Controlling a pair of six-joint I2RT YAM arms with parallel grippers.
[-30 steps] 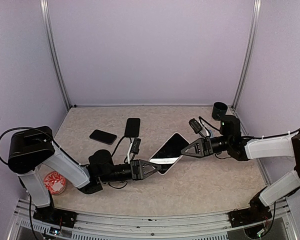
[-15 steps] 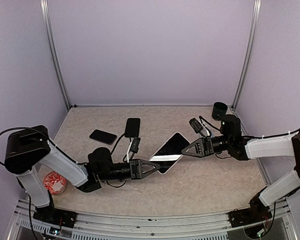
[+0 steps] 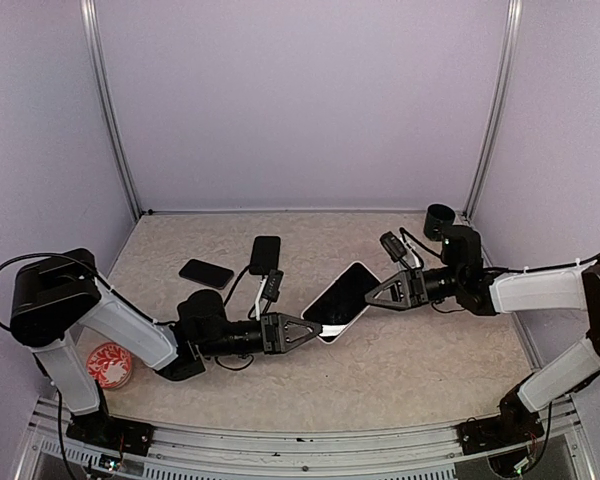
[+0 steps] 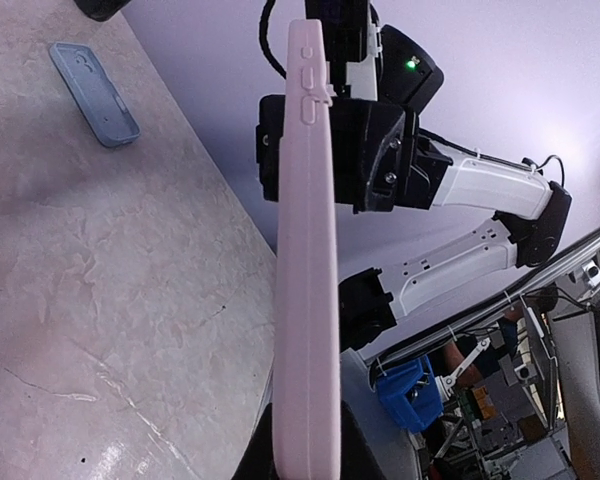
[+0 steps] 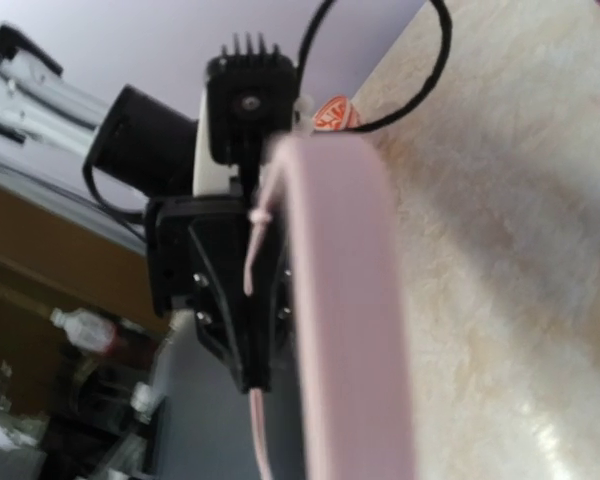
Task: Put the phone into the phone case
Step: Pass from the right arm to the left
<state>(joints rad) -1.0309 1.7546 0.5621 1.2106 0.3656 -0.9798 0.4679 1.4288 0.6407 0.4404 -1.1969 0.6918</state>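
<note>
Over the middle of the tabletop (image 3: 430, 360), my left claw (image 3: 315, 328) is clenched on the near end of the phone case (image 4: 305, 260), which runs edge-on up my left wrist view. My right claw (image 3: 373, 296) sits right at the case's far corner. I cannot tell whether its jaws are pinching the rim or have let go, since my right wrist view gives only a blurred pink edge up close. The phone (image 3: 340, 300) shows as a dark glossy face framed by the case's pale rim.

Compared with a second ago, the dark face has turned more toward the overhead camera. The bright streak along its near edge has shrunk, and my right claw has shifted slightly up and back.

The case is pale pink and smooth, a slim slab with rounded corners and small raised side buttons. The tabletop is beige with a marbled, stone-like pattern. A black handset (image 3: 206, 273) lies flat beyond my left arm, with another dark slab (image 3: 265, 254) near it. A grey-blue case (image 4: 93, 80) with cut-outs lies flat in my left wrist view.
</note>
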